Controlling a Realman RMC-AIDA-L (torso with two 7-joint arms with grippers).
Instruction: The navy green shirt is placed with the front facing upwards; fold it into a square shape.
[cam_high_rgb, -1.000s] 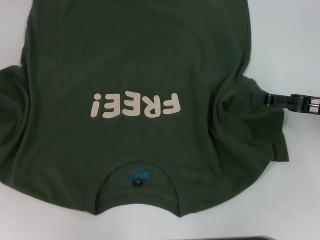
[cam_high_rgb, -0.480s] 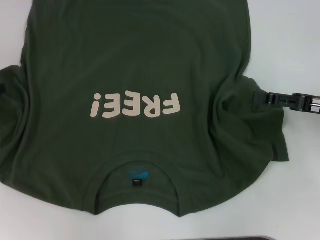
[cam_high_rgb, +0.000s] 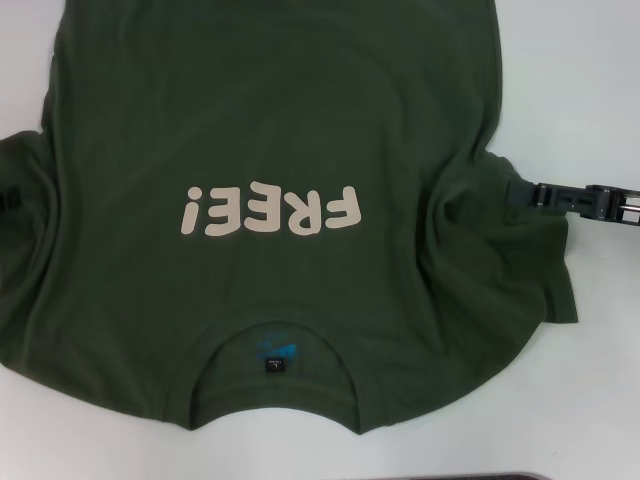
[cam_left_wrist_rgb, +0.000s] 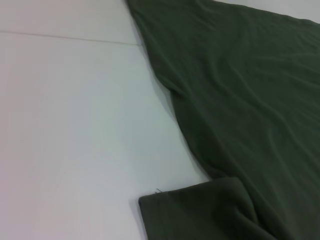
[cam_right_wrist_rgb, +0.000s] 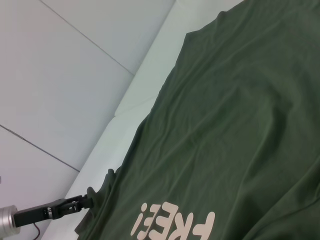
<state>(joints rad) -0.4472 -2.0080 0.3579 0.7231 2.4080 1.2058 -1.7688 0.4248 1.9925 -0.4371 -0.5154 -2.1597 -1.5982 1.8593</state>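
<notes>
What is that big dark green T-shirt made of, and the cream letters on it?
The dark olive-green short-sleeved T-shirt looks like soft matte knit, probably cotton: it lies in loose wrinkles without shine. The cream "FREE!" block letters seem a flat printed or pressed-on layer, smooth and crisp-edged; which one I cannot tell.

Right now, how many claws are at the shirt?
2. The right claw is at the edge of the navy green shirt, by the sleeve on the robot's right. The left claw is at the opposite sleeve, seen clearly only from the right wrist camera.
</notes>
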